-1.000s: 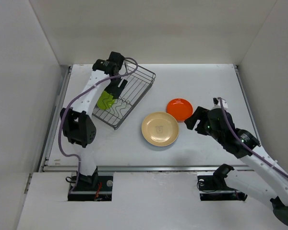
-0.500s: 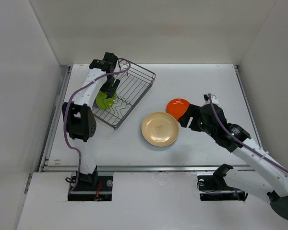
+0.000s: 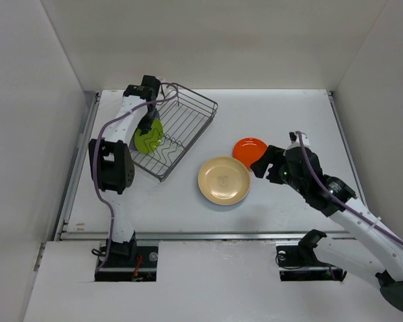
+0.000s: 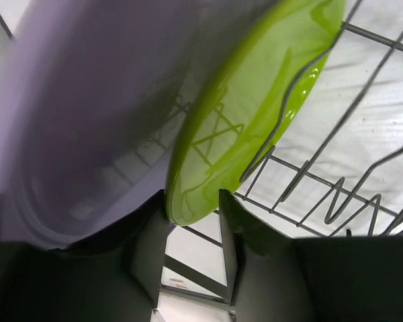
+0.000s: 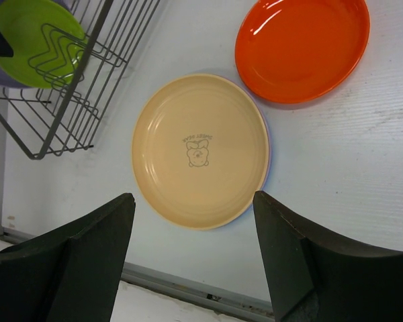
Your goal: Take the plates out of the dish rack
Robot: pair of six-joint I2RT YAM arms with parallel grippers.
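The dish rack (image 3: 181,134) sits askew near the far left corner of the table (image 3: 289,114), with a green plate (image 3: 148,139) standing in its left end. The left gripper (image 3: 150,125) is down on that plate. Mid-table lies a tan plate (image 3: 224,180) with an orange plate (image 3: 250,151) just beside it. The right gripper (image 3: 263,166) hangs by the orange plate's near edge.

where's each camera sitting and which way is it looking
top external: fixed above and behind, looking down on the table, dish rack, tan plate and orange plate; left arm and right arm both show.
left wrist: low inside the rack, looking along the left gripper, which pinches the lime green plate; lavender plate beside.
right wrist: above the table, looking down past the open right gripper at both flat plates.
shared: rack and lime green plate appear in all three.
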